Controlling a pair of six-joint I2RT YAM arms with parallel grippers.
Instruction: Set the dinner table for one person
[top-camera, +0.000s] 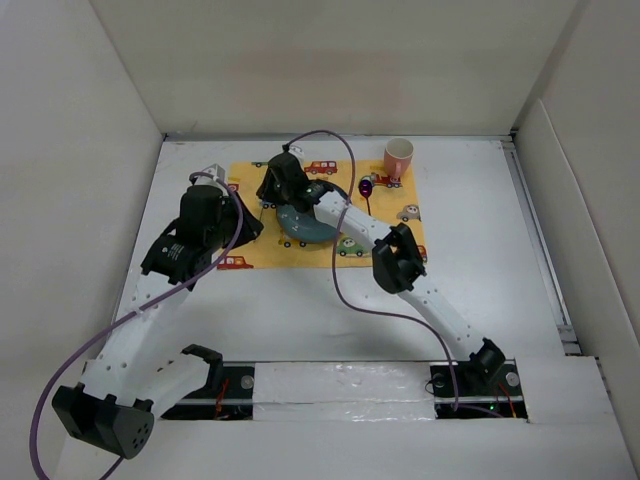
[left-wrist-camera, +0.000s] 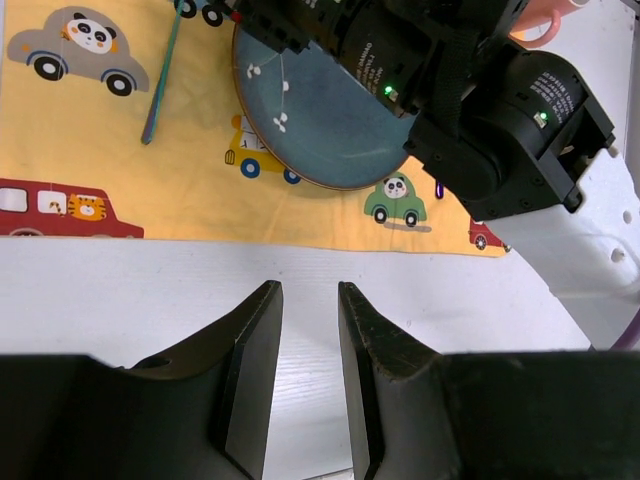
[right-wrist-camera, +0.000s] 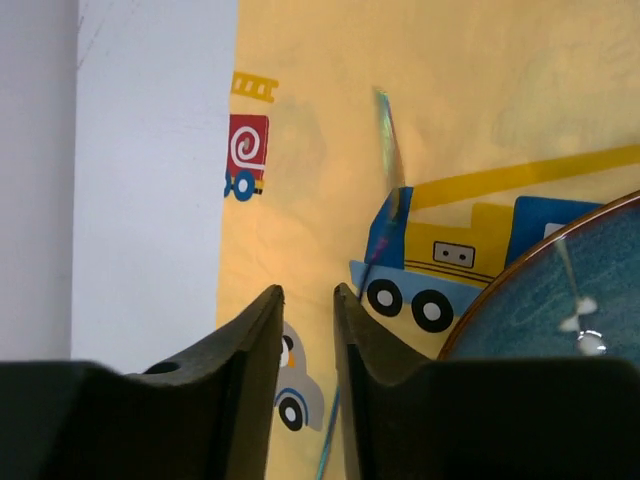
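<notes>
On the white dinner table (top-camera: 300, 310) lies a yellow placemat (top-camera: 395, 215) printed with cars. A blue plate (top-camera: 303, 225) sits on it, with a pink cup (top-camera: 398, 157) and a purple spoon (top-camera: 365, 186) at its back right. My right gripper (top-camera: 272, 190) hovers over the mat just left of the plate. In the right wrist view it (right-wrist-camera: 308, 290) is slightly open, and a thin iridescent utensil (right-wrist-camera: 388, 150) lies on the mat beneath it. My left gripper (left-wrist-camera: 310, 285) is slightly open and empty over bare table, near the mat's front edge.
White walls enclose the table on three sides. In the left wrist view the right arm's black wrist (left-wrist-camera: 500, 110) hangs over the plate (left-wrist-camera: 320, 130), and the utensil (left-wrist-camera: 160, 75) lies to the plate's left. The arm bases stand at the near edge.
</notes>
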